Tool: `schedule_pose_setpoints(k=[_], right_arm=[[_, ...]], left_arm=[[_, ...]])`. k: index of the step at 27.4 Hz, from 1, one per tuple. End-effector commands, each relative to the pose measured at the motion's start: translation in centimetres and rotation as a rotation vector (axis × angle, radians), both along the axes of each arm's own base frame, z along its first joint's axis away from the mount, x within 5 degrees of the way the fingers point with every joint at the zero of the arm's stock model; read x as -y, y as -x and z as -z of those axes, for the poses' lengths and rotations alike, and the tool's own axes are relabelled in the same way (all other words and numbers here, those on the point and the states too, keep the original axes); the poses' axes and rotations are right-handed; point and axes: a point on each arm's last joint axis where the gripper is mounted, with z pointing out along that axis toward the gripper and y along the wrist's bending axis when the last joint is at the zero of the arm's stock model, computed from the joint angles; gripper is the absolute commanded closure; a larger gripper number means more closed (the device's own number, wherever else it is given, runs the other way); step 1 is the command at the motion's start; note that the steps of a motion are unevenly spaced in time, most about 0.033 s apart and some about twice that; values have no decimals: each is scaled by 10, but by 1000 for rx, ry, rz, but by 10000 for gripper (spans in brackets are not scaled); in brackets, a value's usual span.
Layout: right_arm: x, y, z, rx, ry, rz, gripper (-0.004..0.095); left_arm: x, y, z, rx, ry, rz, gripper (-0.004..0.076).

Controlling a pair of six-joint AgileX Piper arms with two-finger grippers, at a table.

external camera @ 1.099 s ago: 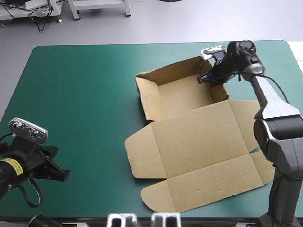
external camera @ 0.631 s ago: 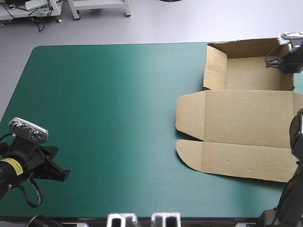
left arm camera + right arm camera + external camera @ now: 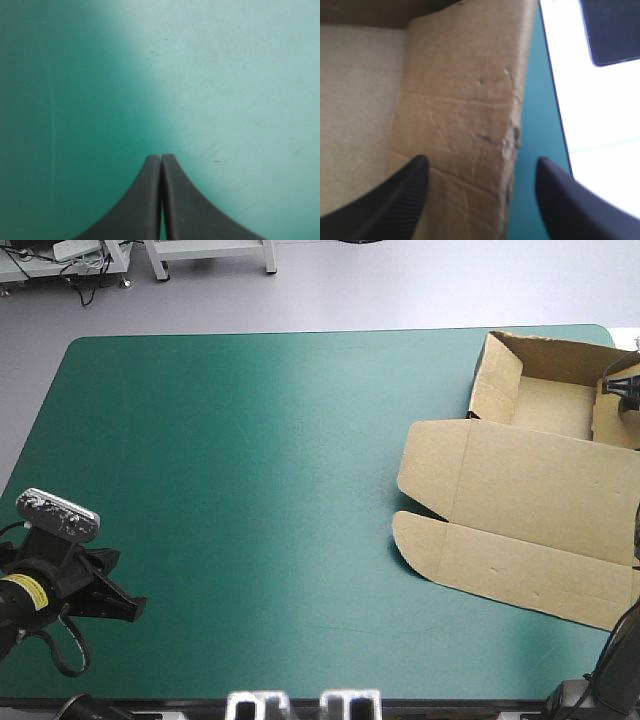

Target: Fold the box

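The brown box (image 3: 520, 510) lies at the table's right side. Its tray (image 3: 545, 405) has its walls raised at the far right corner, and the lid lies flat toward the near edge. My right gripper (image 3: 622, 390) stands at the tray's right wall. In the right wrist view this gripper (image 3: 482, 160) is open, with the creased wall (image 3: 460, 100) between its spread fingers and not pinched. My left gripper (image 3: 135, 608) hovers near the table's front left corner, far from the box. Its fingers (image 3: 160, 157) meet in one arch over bare teal-green cover.
The table's right edge (image 3: 547, 100) runs just beside the tray's outer wall, leaving only a thin strip of teal-green cover (image 3: 532, 130). The box's lid reaches to that right edge. A wide stretch of cover (image 3: 250, 490) separates the box from my left gripper.
The box has slid and turned from the table's middle to its far right. My right gripper moved with it, shut on the tray's wall, and has now opened. The left arm has stayed still.
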Motion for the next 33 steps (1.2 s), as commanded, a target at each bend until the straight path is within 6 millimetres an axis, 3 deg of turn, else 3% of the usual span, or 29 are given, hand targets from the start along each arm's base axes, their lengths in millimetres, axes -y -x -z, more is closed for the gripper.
schedule_pose_setpoints(k=[1, 3, 4, 5, 6, 9, 12, 13, 16, 19, 22, 25, 33], right_arm=[[2, 18, -76, 206, 97, 40, 30], [-2, 27, -119, 390, 68, 29, 53], [-14, 33, -154, 546, 51, -49, 128], [-24, 38, -175, 639, 33, -102, 186], [-45, 50, -210, 792, -12, -230, 327], [-86, 77, -257, 958, -20, -481, 596], [-111, 100, -284, 1010, 54, -582, 849], [-114, 105, -288, 1012, 62, -590, 927], [-120, 115, -293, 989, 74, -608, 926], [-119, 115, -287, 922, 61, -587, 926], [-131, 110, -279, 838, 55, -593, 926], [-158, 102, -276, 809, 58, -655, 925], [-262, 90, -263, 673, 132, -745, 925]], left_arm=[[-3, 1, -5, 10, -18, -23, 734], [-5, 0, -6, 18, -36, -32, 734], [-5, -1, -6, 31, -34, -30, 734], [-4, -2, -7, 37, -32, -29, 734], [-4, -3, -7, 45, -31, -28, 734], [-3, -4, -8, 59, -26, -25, 734], [-3, -5, -9, 65, -29, -26, 734], [-3, -5, -9, 65, -29, -26, 734], [-3, -5, -9, 65, -29, -26, 734], [-5, -4, -8, 61, -40, -32, 734], [-6, -3, -7, 43, -59, -37, 734], [-7, -3, -7, 43, -63, -40, 734], [-7, -4, -7, 50, -68, -42, 734]])
